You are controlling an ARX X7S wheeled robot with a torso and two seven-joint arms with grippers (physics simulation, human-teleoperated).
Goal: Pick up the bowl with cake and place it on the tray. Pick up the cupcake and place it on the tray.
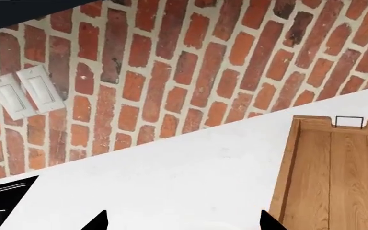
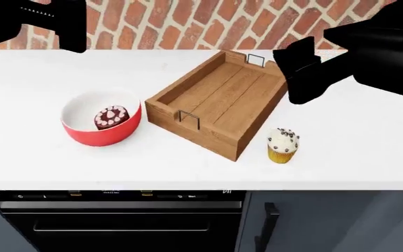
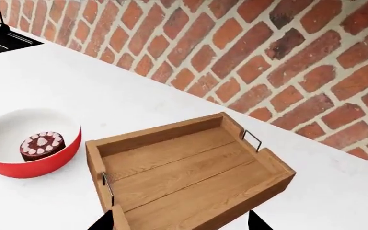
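Looking down from the head camera, I had the bowl (image 2: 101, 119) on the white bench (image 2: 369, 152), apart from the tray's (image 2: 219, 100) near-left corner, with the cake (image 2: 110, 116) sitting inside it. The cupcake (image 2: 283, 145) stood upright just beside the tray's near-right corner, and the tray itself was bare. Both arms hung high above the bench, neither holding anything. The right gripper (image 3: 180, 221) showed its jaws apart over the tray's near end; the left gripper (image 1: 182, 221) showed two dark tips apart as well (only the tips were visible). My worry was the bowl: a pinch on its rim could tip it and slide the cake out. I also judged the right arm might knock the cupcake over when descending past the tray.
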